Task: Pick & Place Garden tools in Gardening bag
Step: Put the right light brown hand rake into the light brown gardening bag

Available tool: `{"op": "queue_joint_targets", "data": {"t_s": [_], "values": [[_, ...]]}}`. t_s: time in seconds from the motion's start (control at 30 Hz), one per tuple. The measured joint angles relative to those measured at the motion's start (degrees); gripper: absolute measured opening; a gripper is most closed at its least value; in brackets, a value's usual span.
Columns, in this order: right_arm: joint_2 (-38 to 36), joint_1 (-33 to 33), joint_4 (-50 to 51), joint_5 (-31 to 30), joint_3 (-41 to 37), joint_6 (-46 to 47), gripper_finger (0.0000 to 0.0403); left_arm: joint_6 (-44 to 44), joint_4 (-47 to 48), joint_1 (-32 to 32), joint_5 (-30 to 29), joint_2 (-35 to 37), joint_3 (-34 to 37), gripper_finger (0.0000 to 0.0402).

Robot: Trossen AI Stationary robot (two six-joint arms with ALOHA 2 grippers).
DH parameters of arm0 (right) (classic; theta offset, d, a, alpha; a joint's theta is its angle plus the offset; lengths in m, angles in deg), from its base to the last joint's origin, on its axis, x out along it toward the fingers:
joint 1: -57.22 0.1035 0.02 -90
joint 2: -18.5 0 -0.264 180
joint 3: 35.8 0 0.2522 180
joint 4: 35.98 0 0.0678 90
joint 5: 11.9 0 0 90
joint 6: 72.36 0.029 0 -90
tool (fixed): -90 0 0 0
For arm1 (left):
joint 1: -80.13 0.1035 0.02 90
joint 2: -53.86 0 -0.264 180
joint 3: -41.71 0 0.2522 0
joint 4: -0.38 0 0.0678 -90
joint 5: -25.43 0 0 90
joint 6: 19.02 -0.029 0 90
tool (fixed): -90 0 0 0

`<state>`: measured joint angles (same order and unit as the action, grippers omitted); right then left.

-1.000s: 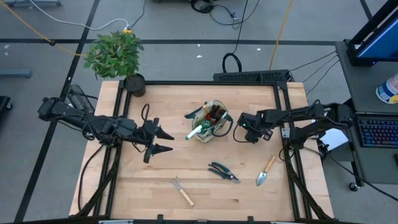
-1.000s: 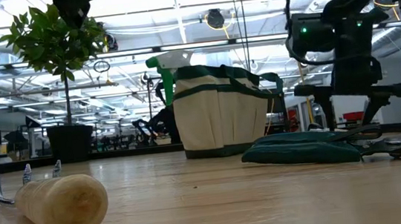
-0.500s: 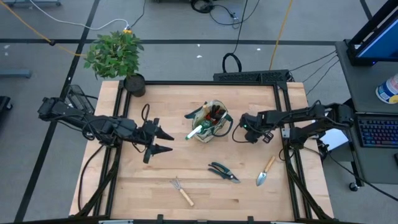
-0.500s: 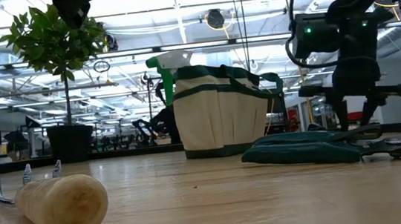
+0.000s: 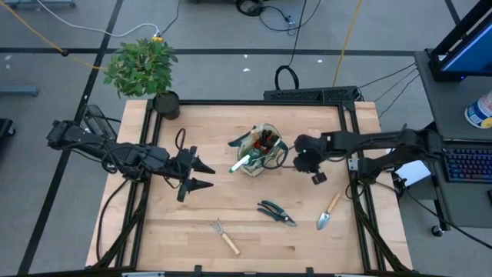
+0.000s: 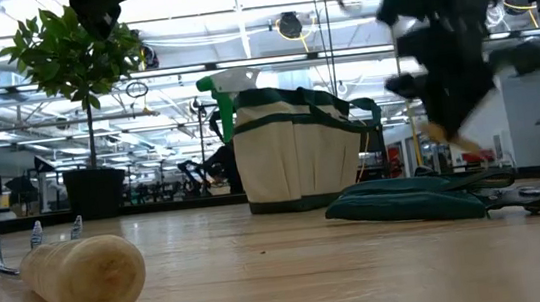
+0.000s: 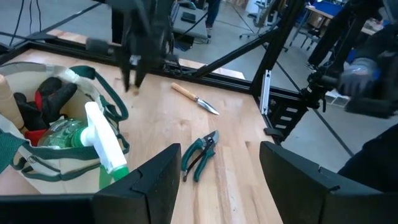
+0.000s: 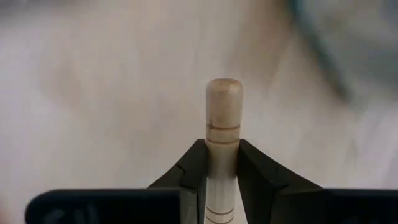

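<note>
The gardening bag (image 5: pixel 257 151) stands mid-table, beige with green trim, and a green-white sprayer (image 5: pixel 241 163) sticks out of it. My right gripper (image 5: pixel 302 160) hovers just right of the bag, shut on a wooden-handled tool (image 8: pixel 222 112) whose head is hidden. On the near part of the table lie dark pruning shears (image 5: pixel 277 213), a trowel (image 5: pixel 329 211) and a small rake (image 5: pixel 225 236). My left gripper (image 5: pixel 204 174) waits open to the left of the bag, holding nothing. My right gripper pinches the wooden handle (image 8: pixel 222 140) between its two fingers, a little below the rounded free end. The handle lies along the fingers and its end (image 8: pixel 223 90) sticks out past the fingertips. In the low view the tool is clear of the table and its handle end (image 6: pixel 439 133) slants down.
A leafy potted plant (image 5: pixel 146 69) in a black pot (image 5: pixel 166 105) stands at the table's far left corner. A black frame (image 5: pixel 354 138) runs along the table's edges. Bare wood lies between the bag and the tools near the front.
My right gripper has shut on the wooden handle. It has then risen from the table with the tool, tipped over, and shifted a little toward the bag. The left arm has kept still.
</note>
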<state>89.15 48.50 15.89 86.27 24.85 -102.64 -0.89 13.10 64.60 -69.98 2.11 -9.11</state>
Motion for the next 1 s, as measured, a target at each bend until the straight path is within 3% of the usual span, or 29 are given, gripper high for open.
{"op": "queue_joint_targets", "data": {"t_s": [0.27,0.53,0.7,0.77,0.87,1.0], "values": [[-3.8,0.1,-5.5,31.4,7.1,19.1,0.0054,0.4,0.0,0.0,0.0,0.0,0.0,0.0225],[-4.4,-1.1,-31.2,45.7,7.3,36.0,0.0054,0.2,0.0,0.0,0.0,0.0,0.0,0.0225],[-4.0,-2.7,-52.3,45.9,7.3,44.4,0.0054,0.1,0.0,0.0,0.0,0.0,0.0,0.0225],[-3.6,-3.3,-60.8,43.0,7.4,45.7,0.0054,0.1,0.0,0.0,0.0,0.0,0.0,0.0225],[-3.1,-4.4,-67.6,34.9,7.4,44.5,0.0054,-0.7,0.0,0.0,0.0,0.0,0.0,0.0225],[-2.7,-5.6,-66.6,20.2,7.4,33.5,0.0054,-0.9,0.0,0.0,0.0,0.0,0.0,0.0225]]}}
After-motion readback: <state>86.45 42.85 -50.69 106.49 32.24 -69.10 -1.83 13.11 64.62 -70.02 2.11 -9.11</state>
